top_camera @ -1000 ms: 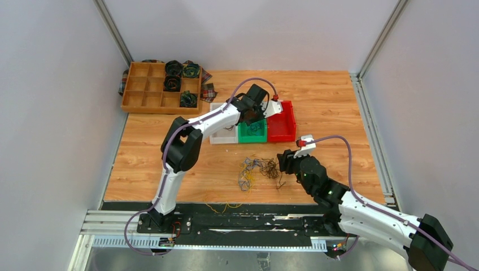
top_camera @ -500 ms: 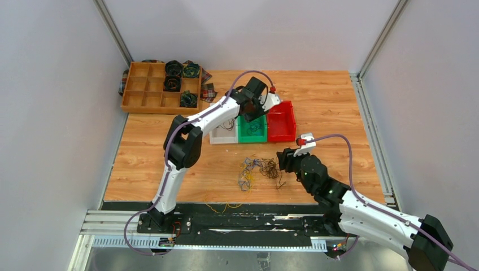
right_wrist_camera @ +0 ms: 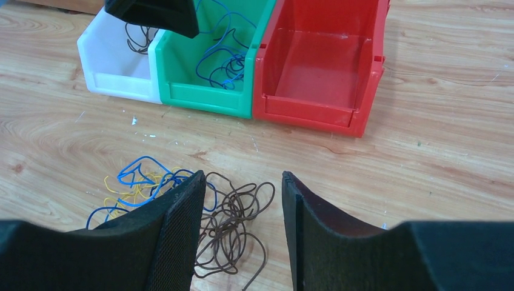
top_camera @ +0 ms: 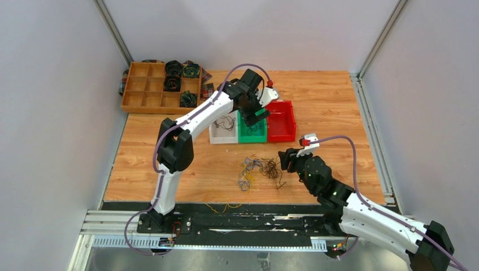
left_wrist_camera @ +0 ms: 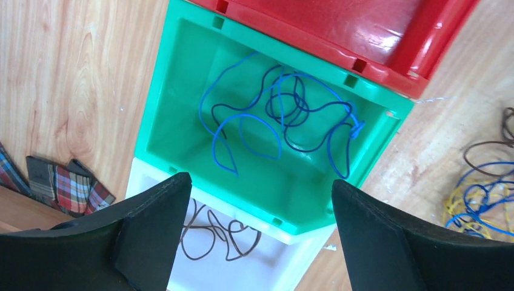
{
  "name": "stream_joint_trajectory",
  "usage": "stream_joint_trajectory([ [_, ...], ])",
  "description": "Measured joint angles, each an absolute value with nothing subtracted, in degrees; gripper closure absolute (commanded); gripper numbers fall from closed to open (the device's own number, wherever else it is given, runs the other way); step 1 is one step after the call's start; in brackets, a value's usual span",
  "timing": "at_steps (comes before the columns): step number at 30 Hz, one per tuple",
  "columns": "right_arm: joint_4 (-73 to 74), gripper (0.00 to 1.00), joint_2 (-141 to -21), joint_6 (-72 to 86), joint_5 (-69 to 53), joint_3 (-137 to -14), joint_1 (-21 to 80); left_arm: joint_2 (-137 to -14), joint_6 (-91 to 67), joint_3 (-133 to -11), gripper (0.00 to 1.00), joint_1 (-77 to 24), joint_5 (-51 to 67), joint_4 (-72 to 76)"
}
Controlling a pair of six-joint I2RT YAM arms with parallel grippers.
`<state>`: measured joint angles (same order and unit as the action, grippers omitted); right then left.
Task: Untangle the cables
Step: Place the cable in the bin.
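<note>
Left pincer [left_wrist_camera: 260, 185] hangs spread wide, gripping nothing, over the green bin [left_wrist_camera: 176, 103], where a blue cable [left_wrist_camera: 285, 115] lies in loose loops with no single heading. A brown cable [left_wrist_camera: 212, 239] curls in the white bin [left_wrist_camera: 294, 271] beside it, and that arm reaches far forward with its wrist bent down. Right pincer [right_wrist_camera: 242, 179], jaws parted and pinching nothing, hovers high at the right edge of the tangled cables [right_wrist_camera: 227, 227] on the bench [right_wrist_camera: 424, 182], its arm stretched diagonally forward-left; the tangle sprawls left to right, yellow and blue strands left, brown loops right.
</note>
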<state>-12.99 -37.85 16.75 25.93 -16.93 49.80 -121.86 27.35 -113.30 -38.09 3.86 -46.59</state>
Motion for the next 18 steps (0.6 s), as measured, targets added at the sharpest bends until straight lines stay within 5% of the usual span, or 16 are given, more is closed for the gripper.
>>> stream_joint_trajectory([
  [6, -11.7, 0.49, -37.2, 16.5, 26.0, -17.3, 49.8, -115.9, 26.0, -112.0, 0.09, -38.1, 7.9, -50.5],
  [13, -11.7, 0.49, -37.7, 16.5, 25.9, -17.3, 49.8, -99.2, 23.0, -96.0, 0.13, -38.2, 18.6, -52.5],
  [18, -11.7, 0.5, -38.3, 16.8, 25.9, -17.3, 49.8, -99.8, 20.9, -89.1, 0.16, -39.0, 24.1, -53.2],
])
